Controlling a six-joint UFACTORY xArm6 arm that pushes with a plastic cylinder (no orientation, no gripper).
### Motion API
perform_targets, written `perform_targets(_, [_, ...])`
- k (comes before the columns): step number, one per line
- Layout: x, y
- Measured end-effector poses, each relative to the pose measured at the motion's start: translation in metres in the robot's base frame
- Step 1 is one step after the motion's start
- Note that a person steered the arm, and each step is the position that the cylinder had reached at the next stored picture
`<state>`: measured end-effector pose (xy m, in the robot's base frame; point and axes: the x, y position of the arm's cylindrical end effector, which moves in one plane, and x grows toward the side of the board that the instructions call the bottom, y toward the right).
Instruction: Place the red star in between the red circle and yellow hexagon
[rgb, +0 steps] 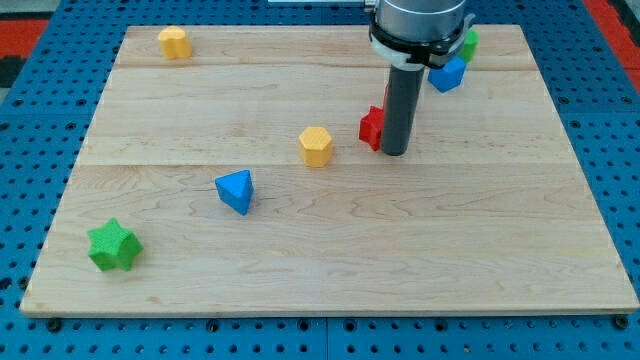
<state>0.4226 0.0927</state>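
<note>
Red block (371, 127) touches my tip (394, 153), near yellow hexagon (315, 145).

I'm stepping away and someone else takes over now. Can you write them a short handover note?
My tip sits at the right side of a red block, touching or nearly so; the rod hides part of it, so its shape is unclear.
Yellow hexagon lies just left of that red block.
No red circle can be made out.
Done: nothing confirmed. Left: identify both red pieces, then set the star between circle and hexagon.

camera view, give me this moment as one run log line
my tip: touching right side of red block | yellow hexagon: left of it, apart | red circle: not made out
</note>
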Motion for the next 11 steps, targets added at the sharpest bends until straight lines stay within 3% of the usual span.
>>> perform_targets(1, [-0.011,0.042])
perform_targets(3, [-0.012,-0.014])
perform_targets(7, [0.003,-0.036])
perform_targets(8, [0.002,0.009])
perform_targets(11, [-0.016,-0.038])
